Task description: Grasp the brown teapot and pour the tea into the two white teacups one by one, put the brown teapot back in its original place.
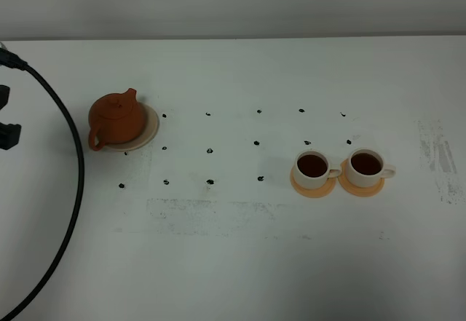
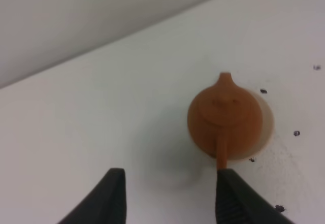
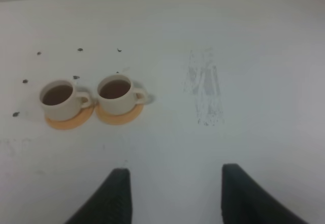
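The brown teapot (image 1: 115,119) sits upright on its round beige saucer (image 1: 151,126) at the table's left, lid on, loop handle toward the front. In the left wrist view the teapot (image 2: 223,117) lies beyond my left gripper (image 2: 170,186), which is open and holds nothing; the handle points toward one fingertip (image 2: 228,183). The two white teacups (image 1: 313,169) (image 1: 366,165) stand side by side on small orange saucers at the right, both holding dark tea (image 1: 312,164). My right gripper (image 3: 172,183) is open and empty, set back from the teacups (image 3: 58,99) (image 3: 118,94).
A thick black cable (image 1: 71,190) curves down the left edge of the table, beside black parts of the left arm (image 1: 9,133). Small black dots (image 1: 210,148) mark the white tabletop between teapot and cups. A scuffed grey patch (image 1: 440,161) lies at the far right.
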You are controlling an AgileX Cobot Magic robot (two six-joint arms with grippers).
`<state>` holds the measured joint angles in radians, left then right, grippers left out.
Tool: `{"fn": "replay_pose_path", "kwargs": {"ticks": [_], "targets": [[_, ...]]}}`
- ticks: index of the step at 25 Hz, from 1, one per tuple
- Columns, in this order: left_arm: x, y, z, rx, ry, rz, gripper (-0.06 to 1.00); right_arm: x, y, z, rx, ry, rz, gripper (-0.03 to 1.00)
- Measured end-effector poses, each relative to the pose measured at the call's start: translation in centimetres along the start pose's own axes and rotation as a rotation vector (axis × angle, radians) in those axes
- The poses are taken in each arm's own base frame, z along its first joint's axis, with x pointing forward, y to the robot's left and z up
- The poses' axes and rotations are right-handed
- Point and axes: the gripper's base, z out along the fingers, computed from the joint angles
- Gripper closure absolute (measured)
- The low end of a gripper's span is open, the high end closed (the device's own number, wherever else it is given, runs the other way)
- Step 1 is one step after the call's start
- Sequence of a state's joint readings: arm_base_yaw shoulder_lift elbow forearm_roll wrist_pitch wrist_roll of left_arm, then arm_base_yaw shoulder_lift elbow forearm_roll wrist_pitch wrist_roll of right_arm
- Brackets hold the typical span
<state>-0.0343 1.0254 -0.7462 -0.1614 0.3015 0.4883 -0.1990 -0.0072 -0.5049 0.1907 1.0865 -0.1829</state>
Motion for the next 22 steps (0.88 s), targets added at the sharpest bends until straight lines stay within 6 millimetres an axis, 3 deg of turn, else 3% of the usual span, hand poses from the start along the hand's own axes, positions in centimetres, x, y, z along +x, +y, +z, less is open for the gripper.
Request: {"fn": "replay_pose_path", "kwargs": {"ticks": [6, 16, 18, 22], "targets": [[0.0, -0.1, -2.1, 0.007, -0.004, 0.000, 0.51, 0.0, 0.0, 0.0, 0.000, 0.000, 0.000, 0.54], [0.1, 0.1, -2.5, -0.018, 0.002, 0.064, 0.51, 0.0, 0.0, 0.0, 0.000, 0.000, 0.000, 0.54], [0.0, 0.2, -3.4, -0.042, -0.012, 0.107, 0.51, 0.0, 0.0, 0.0, 0.000, 0.000, 0.000, 0.54], [-0.2, 0.3, -7.3, -0.097, -0.079, 0.162, 0.51, 0.0, 0.0, 0.0, 0.000, 0.000, 0.000, 0.54]]}}
